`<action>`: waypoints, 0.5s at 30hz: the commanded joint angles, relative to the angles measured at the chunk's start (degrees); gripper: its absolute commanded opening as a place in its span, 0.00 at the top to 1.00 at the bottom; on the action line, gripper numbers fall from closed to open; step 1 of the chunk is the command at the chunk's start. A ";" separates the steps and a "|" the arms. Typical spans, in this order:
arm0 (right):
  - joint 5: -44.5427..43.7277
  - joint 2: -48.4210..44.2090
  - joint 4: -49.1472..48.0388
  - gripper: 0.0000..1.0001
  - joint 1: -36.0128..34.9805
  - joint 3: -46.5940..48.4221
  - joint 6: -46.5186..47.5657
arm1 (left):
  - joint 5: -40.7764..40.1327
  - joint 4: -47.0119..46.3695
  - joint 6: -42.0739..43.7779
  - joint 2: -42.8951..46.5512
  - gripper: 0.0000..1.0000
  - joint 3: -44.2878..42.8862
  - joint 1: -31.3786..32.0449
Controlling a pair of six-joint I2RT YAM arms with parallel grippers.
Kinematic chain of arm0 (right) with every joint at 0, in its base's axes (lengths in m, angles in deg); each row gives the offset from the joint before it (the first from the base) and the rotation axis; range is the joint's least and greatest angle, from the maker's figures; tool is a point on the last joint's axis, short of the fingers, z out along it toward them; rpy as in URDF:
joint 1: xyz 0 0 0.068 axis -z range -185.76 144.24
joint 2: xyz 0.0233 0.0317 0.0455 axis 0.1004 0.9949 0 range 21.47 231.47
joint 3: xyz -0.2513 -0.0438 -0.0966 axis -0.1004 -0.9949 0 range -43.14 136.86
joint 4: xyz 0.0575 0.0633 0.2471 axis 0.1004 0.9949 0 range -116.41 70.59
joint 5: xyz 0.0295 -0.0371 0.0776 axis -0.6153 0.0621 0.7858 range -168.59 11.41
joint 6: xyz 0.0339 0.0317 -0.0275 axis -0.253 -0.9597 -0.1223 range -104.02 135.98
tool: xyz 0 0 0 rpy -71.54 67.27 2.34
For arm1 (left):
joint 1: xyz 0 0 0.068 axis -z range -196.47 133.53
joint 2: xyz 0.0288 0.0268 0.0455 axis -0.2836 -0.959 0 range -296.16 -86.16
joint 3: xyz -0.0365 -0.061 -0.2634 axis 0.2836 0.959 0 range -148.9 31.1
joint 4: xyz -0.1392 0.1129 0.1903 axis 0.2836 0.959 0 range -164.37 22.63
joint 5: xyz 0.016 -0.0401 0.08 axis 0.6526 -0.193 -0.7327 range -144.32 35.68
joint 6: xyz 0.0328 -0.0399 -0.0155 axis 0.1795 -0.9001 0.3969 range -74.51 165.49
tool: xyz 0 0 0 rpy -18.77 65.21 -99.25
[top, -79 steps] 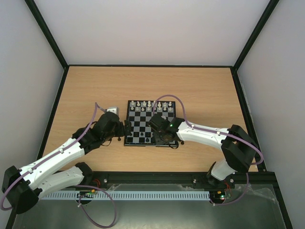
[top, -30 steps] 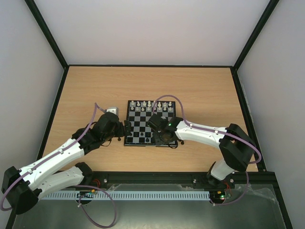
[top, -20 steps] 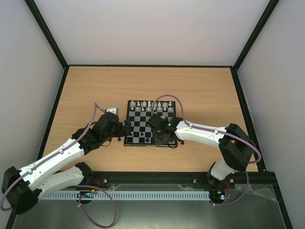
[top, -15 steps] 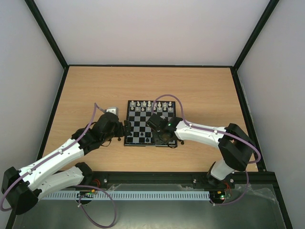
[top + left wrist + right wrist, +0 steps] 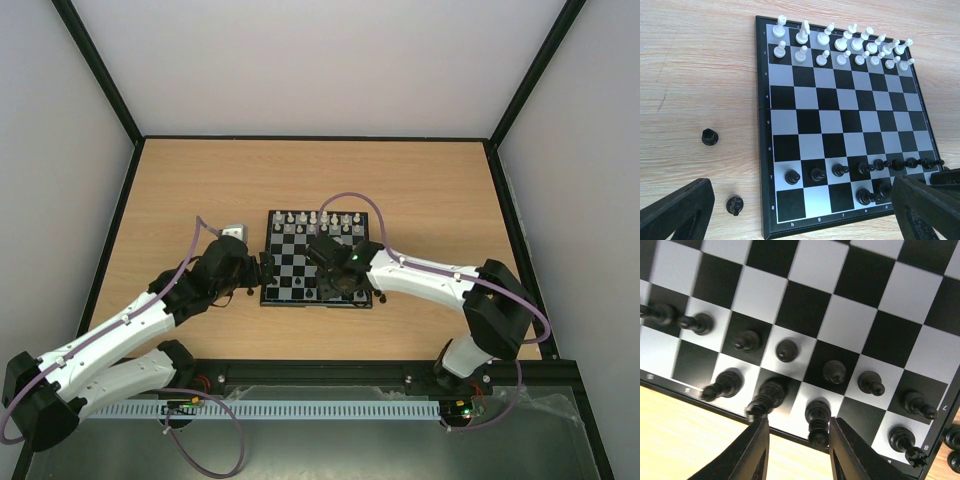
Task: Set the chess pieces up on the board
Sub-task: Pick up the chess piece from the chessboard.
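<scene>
The board (image 5: 300, 258) lies mid-table and also shows in the left wrist view (image 5: 840, 125). White chess pieces (image 5: 840, 45) fill its two far rows. Black pawns (image 5: 840, 170) stand along row 7, with a few black pieces (image 5: 864, 196) on the near row. Two black pieces (image 5: 710, 136) lie on the wood left of the board. My left gripper (image 5: 800, 220) is open and empty at the board's left near corner (image 5: 266, 270). My right gripper (image 5: 797, 450) is open over the near row (image 5: 338, 285), its jaws either side of a standing black piece (image 5: 817, 422) without touching it.
Two more black pieces (image 5: 955, 447) sit just off the board's corner in the right wrist view. A black rim (image 5: 130, 200) frames the wooden table (image 5: 430, 200). Both arms reach in from the near edge and meet at the board.
The right gripper has shifted slightly left and farther along the board's near rows. The left arm has stayed still.
</scene>
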 commanded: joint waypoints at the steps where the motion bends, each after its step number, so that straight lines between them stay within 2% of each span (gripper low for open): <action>1: -0.20 -1.57 4.47 0.66 -1.16 3.76 1.78 | -0.08 0.25 -0.40 0.68 0.01 0.86 -0.31; 15: -0.53 5.43 5.82 0.64 -1.98 7.10 2.89 | -0.16 0.43 -0.40 1.30 0.00 1.05 -0.31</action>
